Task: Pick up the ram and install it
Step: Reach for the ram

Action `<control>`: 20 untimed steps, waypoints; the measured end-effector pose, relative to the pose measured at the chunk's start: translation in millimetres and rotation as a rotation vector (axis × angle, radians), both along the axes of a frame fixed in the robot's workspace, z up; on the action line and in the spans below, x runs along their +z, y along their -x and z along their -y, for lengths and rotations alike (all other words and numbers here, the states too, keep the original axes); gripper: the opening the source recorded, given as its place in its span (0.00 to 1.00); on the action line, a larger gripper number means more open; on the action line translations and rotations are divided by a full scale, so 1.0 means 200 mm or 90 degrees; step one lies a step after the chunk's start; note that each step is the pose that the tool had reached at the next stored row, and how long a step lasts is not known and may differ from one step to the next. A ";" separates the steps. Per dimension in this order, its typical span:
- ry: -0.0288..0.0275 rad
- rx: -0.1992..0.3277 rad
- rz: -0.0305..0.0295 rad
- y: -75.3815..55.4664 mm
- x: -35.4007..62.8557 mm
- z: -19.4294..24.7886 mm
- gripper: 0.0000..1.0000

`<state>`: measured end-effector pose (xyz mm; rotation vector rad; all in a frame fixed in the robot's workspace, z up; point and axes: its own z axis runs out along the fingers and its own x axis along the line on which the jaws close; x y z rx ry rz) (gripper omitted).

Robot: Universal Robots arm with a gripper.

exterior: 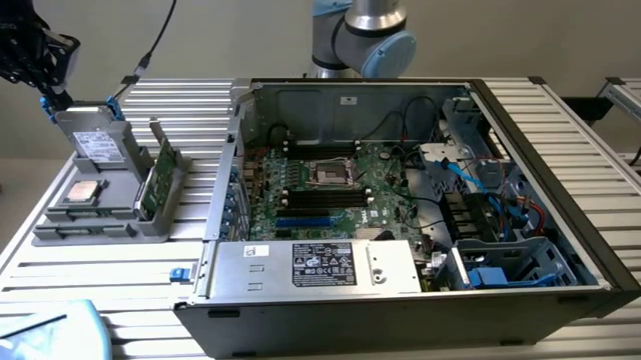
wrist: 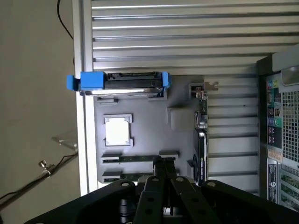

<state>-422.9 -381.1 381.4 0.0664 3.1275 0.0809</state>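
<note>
hand [wrist: 164,163] closed above ram [wrist: 133,158] near tray [wrist: 182,144] edge

Grey tray [wrist: 149,140], perhaps dark-green ram [wrist: 133,158]

the arm [exterior: 365,34] rises at the far edge of the table [exterior: 100,274], showing a grey joint with a pale blue cap in the exterior view. the gripper [wrist: 164,164] hangs high over the table's far corner on the exterior view's left, pointing straight down. its black fingers [wrist: 154,186] are pressed together, tips meeting, linkages folded in close.
</note>
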 end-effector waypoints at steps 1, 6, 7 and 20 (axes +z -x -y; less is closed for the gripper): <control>-0.0010 0.000 -0.0012 0.00 0.000 0.005 0.11; -0.0032 0.000 -0.0082 0.06 0.000 0.028 0.11; -0.0041 0.000 -0.0090 0.06 0.000 0.040 0.11; -0.0235 0.000 -0.0288 0.06 0.000 0.182 0.11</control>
